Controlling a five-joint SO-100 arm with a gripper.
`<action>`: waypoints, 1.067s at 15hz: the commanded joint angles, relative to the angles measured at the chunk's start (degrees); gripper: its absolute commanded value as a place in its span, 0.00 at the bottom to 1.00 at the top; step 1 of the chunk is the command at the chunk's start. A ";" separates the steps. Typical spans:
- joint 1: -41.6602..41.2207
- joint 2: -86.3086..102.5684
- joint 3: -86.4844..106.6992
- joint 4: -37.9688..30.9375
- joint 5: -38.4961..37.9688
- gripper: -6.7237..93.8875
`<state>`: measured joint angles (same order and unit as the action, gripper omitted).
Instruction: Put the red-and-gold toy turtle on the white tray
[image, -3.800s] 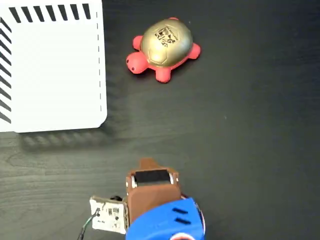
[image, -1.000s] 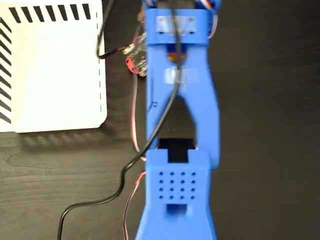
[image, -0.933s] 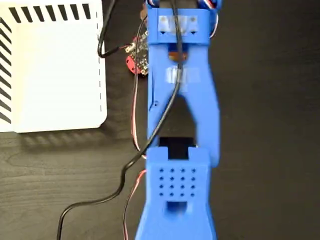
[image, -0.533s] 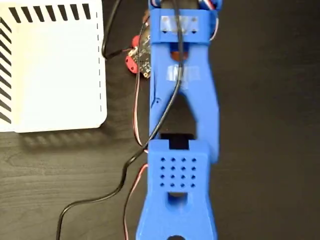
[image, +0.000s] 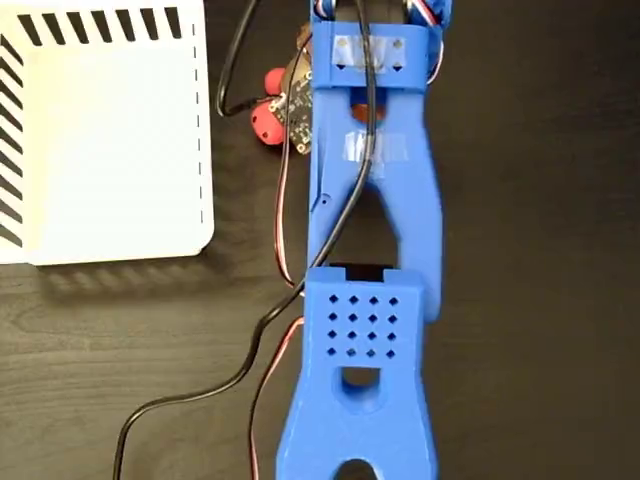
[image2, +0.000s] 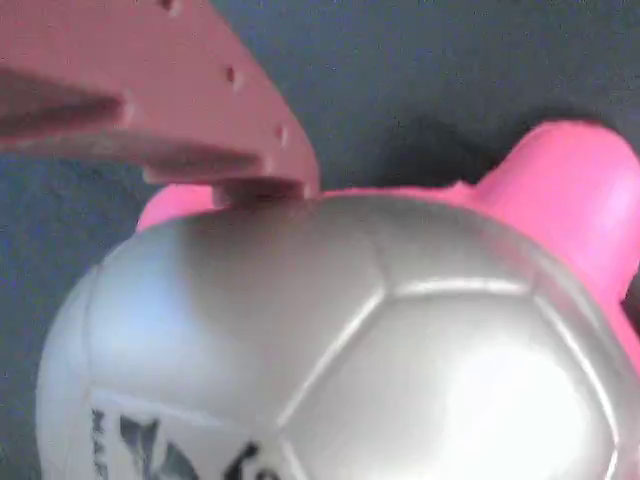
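- Since the earlier pictures the blue arm (image: 370, 250) has drifted a little to the right in the fixed view, and more of the red-and-gold toy turtle (image: 266, 110) now shows beside it: two red rounded parts where one was seen before.
- In the fixed view the turtle lies on the dark table (image: 540, 250) near the top, between the white tray (image: 100, 150) and the arm, apart from the tray's right edge and tucked partly under a small circuit board (image: 297, 95) on the arm's side.
- The tray sits at the top left, with black diagonal stripes along its top and left edges; nothing rests on the part of it that shows.
- A black cable (image: 235, 380) and a red wire (image: 262, 400) trail from the arm down across the table.
- In the wrist view the turtle (image2: 360, 340) fills most of the picture: a shiny domed shell (it reads silvery here, and the limbs pink) with panel seams and a black printed mark at the bottom edge.
- One finger (image2: 170, 100) of the tool comes in from the upper left, its tip at the shell's top edge, probably touching it, though the close blur leaves that unsure.
- The other finger is out of sight, so I cannot tell whether the tool is wide, narrow or gripping.
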<state>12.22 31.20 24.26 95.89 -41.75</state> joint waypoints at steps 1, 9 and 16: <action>1.14 2.20 -2.99 0.79 -1.14 0.43; 0.35 6.50 0.70 0.26 3.69 0.07; -1.85 35.42 24.87 -8.44 10.63 0.07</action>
<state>10.90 52.21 46.67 88.07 -32.61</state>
